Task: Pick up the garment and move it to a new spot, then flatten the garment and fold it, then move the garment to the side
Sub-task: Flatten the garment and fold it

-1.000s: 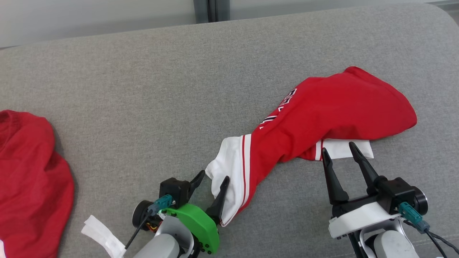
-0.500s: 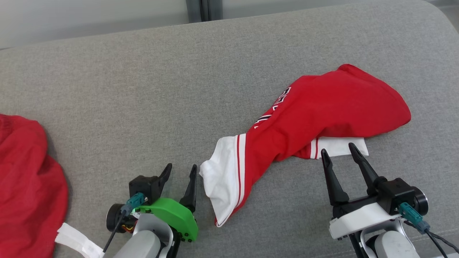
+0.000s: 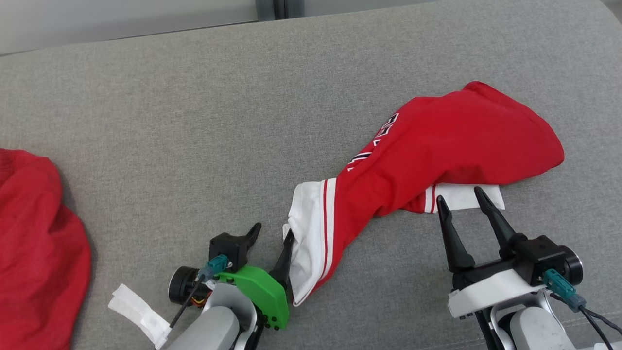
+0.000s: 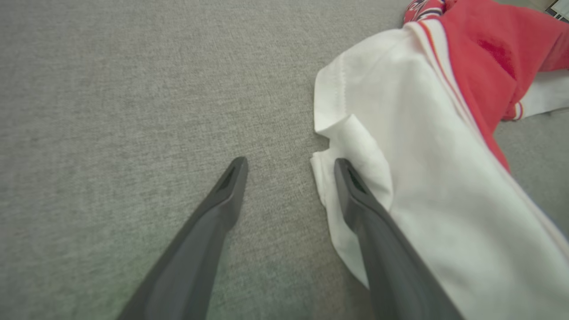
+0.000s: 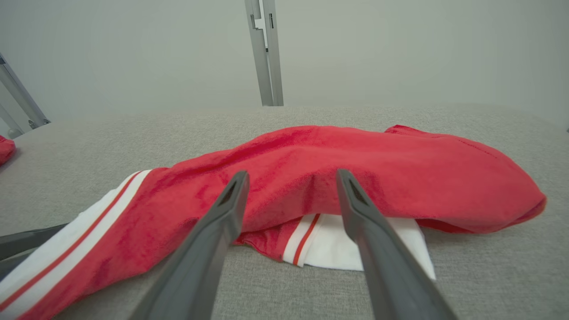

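The garment (image 3: 437, 150) is a red shirt with white, red-striped sleeves, lying crumpled on the grey cushion at centre right. Its white sleeve end (image 4: 400, 146) reaches toward me. My left gripper (image 3: 272, 233) (image 4: 290, 164) is open beside that sleeve's edge; its right finger touches the white cloth, with bare cushion between the fingers. My right gripper (image 3: 459, 198) (image 5: 291, 178) is open too, its tips just short of the other white sleeve (image 5: 351, 244) that peeks from under the red body (image 5: 355, 164).
A second red cloth (image 3: 34, 248) lies at the left edge. A white strip of tape or label (image 3: 138, 313) sits near my left wrist. The grey cushion (image 3: 194, 121) stretches wide behind; a pale wall and metal post (image 5: 266, 49) stand beyond it.
The left gripper swung away to the left, then came back right to the sleeve's edge. The camera shifted a little. The right gripper stayed put.
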Tool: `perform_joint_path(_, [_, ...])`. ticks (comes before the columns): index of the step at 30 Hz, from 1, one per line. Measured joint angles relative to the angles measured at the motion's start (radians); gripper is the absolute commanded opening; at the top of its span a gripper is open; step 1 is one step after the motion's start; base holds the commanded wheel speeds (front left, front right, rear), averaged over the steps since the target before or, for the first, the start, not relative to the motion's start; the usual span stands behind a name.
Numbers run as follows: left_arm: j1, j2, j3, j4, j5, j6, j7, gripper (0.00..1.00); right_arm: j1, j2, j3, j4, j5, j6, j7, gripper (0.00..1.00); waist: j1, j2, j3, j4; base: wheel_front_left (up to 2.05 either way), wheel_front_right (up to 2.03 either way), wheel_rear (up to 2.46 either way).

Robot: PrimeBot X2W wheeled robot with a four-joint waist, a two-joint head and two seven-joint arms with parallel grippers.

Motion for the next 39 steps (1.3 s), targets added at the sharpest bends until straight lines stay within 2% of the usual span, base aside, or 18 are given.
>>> perform_joint_path(1, [-0.009,-0.004,-0.007,0.013,0.006,0.0,0.0,1.0,-0.003,-0.001,-0.001,0.0,0.001,0.0,0.0,1.0,0.0,0.0,0.002,0.0,0.0,0.0,0.0])
perform_joint_path(2, [-0.018,-0.006,-0.018,0.029,0.017,0.0,-0.001,0.95,-0.005,-0.001,-0.001,-0.001,0.001,0.0,0.0,1.0,0.0,0.0,0.003,0.0,0.0,0.0,0.0])
perform_joint_path(3, [-0.024,-0.008,-0.025,0.039,0.027,-0.001,-0.001,0.75,-0.006,-0.001,-0.001,-0.001,0.001,0.0,0.0,1.0,0.0,0.0,0.004,-0.001,0.0,0.0,0.0])
perform_joint_path(4, [-0.028,-0.011,-0.029,0.048,0.033,-0.001,-0.006,0.62,-0.006,-0.001,-0.001,-0.002,0.001,0.0,0.0,1.0,0.0,0.0,0.004,-0.002,0.0,0.0,0.0])
perform_joint_path(5, [-0.035,-0.011,-0.039,0.058,0.044,-0.003,-0.01,0.27,-0.006,-0.001,-0.001,-0.003,0.001,0.0,0.0,1.0,0.0,0.0,0.004,-0.002,0.0,0.0,0.0])
perform_joint_path(6, [-0.04,-0.013,-0.045,0.066,0.054,-0.003,-0.016,0.0,-0.006,-0.001,-0.002,-0.003,0.001,0.0,0.0,1.0,0.0,0.0,0.003,-0.002,0.0,0.0,0.0])
perform_joint_path(15, [-0.046,-0.018,-0.061,0.089,0.072,-0.011,-0.051,0.0,-0.004,0.007,-0.003,0.002,0.002,0.0,0.0,1.0,0.0,0.0,-0.016,0.001,0.0,0.0,0.0])
perform_joint_path(17, [-0.044,-0.01,-0.055,0.079,0.075,-0.001,-0.057,0.0,-0.002,0.01,-0.002,0.003,0.003,0.0,0.0,1.0,0.0,0.0,-0.024,0.002,0.0,0.0,0.0])
perform_joint_path(28, [-0.021,0.125,0.005,-0.065,0.128,0.093,-0.08,0.0,0.022,0.019,-0.008,0.009,0.006,0.0,0.0,1.0,0.0,0.0,-0.072,0.016,0.0,0.0,0.0])
perform_joint_path(34, [-0.018,0.169,0.022,-0.09,0.126,0.097,-0.063,0.0,0.008,0.02,0.005,0.007,0.007,0.0,0.0,1.0,0.0,0.0,-0.054,0.021,0.0,0.0,0.0])
perform_joint_path(39, [-0.018,0.178,0.034,-0.12,0.112,0.099,-0.06,0.0,-0.086,-0.042,0.015,0.057,0.046,0.0,0.0,1.0,0.0,0.0,-0.024,0.025,0.0,0.0,0.0])
